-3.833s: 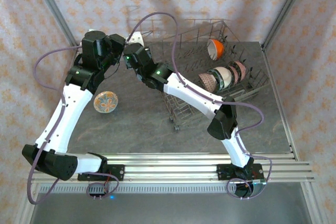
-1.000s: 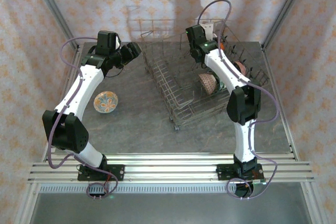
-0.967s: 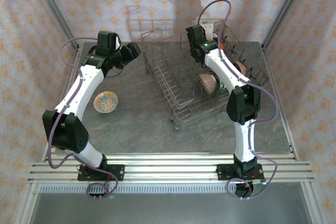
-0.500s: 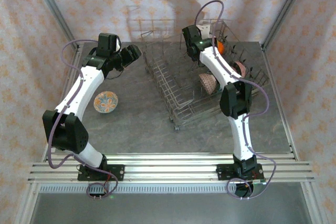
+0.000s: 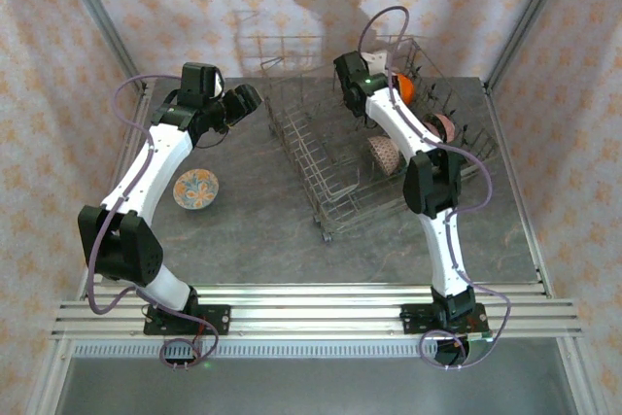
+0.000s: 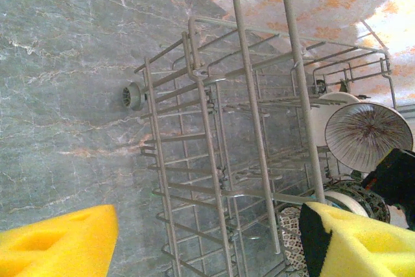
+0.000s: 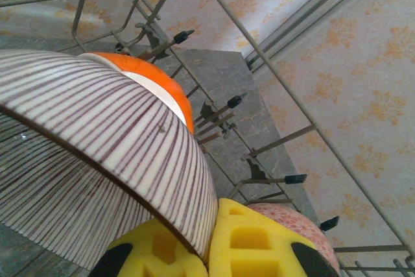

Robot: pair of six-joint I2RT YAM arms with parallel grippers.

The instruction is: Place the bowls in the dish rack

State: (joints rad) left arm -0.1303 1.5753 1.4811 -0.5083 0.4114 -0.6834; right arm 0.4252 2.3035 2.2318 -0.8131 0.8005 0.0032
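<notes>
Nearly there: right gripper [image 7: 207, 244] holds a striped bowl [image 7: 97, 134] at the dish rack [image 5: 321, 172]. Left gripper [image 6: 207, 244] gapes empty; one patterned bowl [image 5: 196, 189] not yet loaded.

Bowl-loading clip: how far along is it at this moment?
Done: several bowls stand in the dish rack, including an orange bowl and a pink bowl. In hand: the right claw is shut on a striped bowl at the rack's far end. Remaining: one patterned bowl on the table; the left claw is open and empty.
</notes>
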